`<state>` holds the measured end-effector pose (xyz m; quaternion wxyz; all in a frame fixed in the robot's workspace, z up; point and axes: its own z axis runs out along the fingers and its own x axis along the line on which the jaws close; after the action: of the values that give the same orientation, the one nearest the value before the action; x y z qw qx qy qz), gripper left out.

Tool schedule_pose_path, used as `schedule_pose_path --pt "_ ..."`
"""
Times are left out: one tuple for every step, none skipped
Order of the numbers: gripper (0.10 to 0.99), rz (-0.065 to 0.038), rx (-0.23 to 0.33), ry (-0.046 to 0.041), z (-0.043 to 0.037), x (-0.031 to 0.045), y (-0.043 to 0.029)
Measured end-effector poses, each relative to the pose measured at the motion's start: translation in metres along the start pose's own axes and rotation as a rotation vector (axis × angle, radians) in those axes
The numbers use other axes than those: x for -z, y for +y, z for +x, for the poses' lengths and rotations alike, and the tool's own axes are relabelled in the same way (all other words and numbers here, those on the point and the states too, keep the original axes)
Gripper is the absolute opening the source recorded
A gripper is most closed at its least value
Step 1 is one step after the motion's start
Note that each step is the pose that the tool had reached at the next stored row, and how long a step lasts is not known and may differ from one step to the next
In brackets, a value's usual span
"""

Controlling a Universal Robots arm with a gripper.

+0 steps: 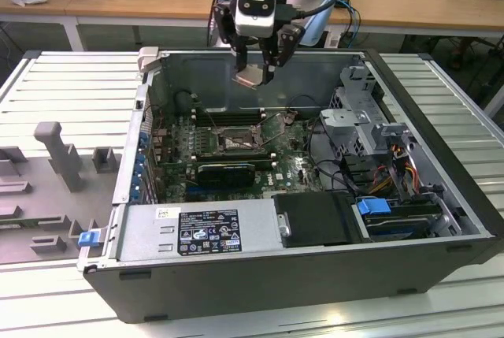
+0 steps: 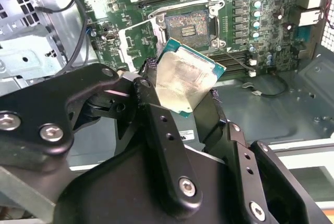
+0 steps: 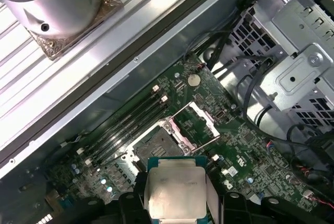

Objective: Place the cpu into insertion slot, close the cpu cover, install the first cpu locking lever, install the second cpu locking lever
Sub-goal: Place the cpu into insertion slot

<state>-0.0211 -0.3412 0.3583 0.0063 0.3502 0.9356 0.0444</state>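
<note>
My gripper (image 1: 253, 70) hangs above the open computer case, shut on the cpu (image 1: 250, 78), a flat silver square with a green edge. The cpu (image 2: 185, 80) sits tilted between the two black fingers (image 2: 148, 96), and it (image 3: 175, 192) fills the gap between them in the first wrist view too. Below it on the green board lies the insertion slot (image 1: 236, 143), uncovered, with its dark contact field (image 2: 190, 23) bare. The cpu cover (image 3: 201, 122) stands swung open beside the slot (image 3: 156, 143). A thin wire lever (image 2: 237, 62) sticks out next to the slot.
Long black memory slots (image 3: 122, 130) run along the slot's far side. A metal drive cage (image 1: 354, 109) with cables (image 1: 394, 169) fills the case at the exterior view's right. A labelled power supply (image 1: 197, 232) sits at the front. Grey fixtures (image 1: 59, 157) stand outside at the left.
</note>
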Motion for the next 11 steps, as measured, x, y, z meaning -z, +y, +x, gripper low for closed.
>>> schedule_pose_path --pt "0.529 0.0 -0.008 -0.0007 0.0 0.0 0.0" --pt "0.529 0.0 -0.014 -0.0013 0.0 -0.0001 0.0" --pt "0.529 0.0 -0.021 -0.0018 0.0 -0.0001 0.0" --pt "0.529 -0.001 -0.027 -0.0023 0.0 -0.0002 0.0" --pt "0.529 -0.001 -0.037 -0.0032 0.0 -0.0002 0.0" --pt "0.529 -0.001 -0.049 -0.0043 0.0 -0.0003 0.0" --pt "0.529 -0.001 -0.063 -0.0055 0.0 -0.0003 0.0" --pt "0.529 -0.001 -0.072 -0.0064 0.0 -0.0004 0.0" --pt "0.529 -0.002 -0.079 -0.0069 0.0 -0.0005 0.0" --pt "0.529 -0.002 -0.088 -0.0077 0.0 -0.0005 0.0" --pt "0.529 -0.002 -0.097 -0.0085 0.0 -0.0006 0.0"
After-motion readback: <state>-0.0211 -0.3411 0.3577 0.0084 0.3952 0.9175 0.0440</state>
